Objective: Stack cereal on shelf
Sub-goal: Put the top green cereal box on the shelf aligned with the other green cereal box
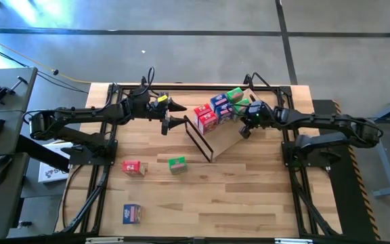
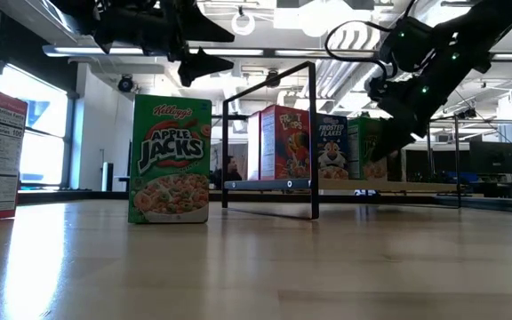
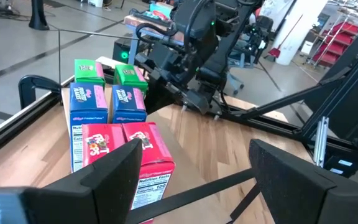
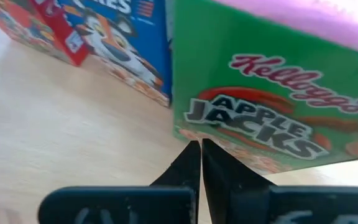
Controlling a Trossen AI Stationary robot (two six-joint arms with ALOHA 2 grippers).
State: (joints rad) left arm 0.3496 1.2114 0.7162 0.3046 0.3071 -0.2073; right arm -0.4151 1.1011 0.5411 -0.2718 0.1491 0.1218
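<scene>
The shelf (image 1: 223, 141), a slanted plywood board with a black wire frame (image 2: 269, 142), stands at the table's far middle. On it stand several cereal boxes in rows: red (image 1: 206, 118), blue (image 1: 221, 106) and green (image 1: 235, 95); the left wrist view shows them too (image 3: 120, 102). My right gripper (image 1: 246, 129) is shut at the shelf's right side, its fingertips (image 4: 197, 152) at the lower edge of a green Apple Jacks box (image 4: 272, 93). My left gripper (image 1: 176, 114) is open and empty, above the table just left of the shelf. My right gripper's shut fingertips stand against the lower edge of the green box's printed front (image 4: 229, 142), coming from the table's right side. The box stands on the shelf board beside a blue box (image 4: 135, 37). I cannot tell whether the fingertips touch it.
Three loose boxes stand on the tabletop nearer the front: a red one (image 1: 133, 167), a green one (image 1: 177, 164), which also shows in the low view (image 2: 170, 160), and a blue one (image 1: 132, 214) near the front left. Black frame rails run along the table's left and right sides.
</scene>
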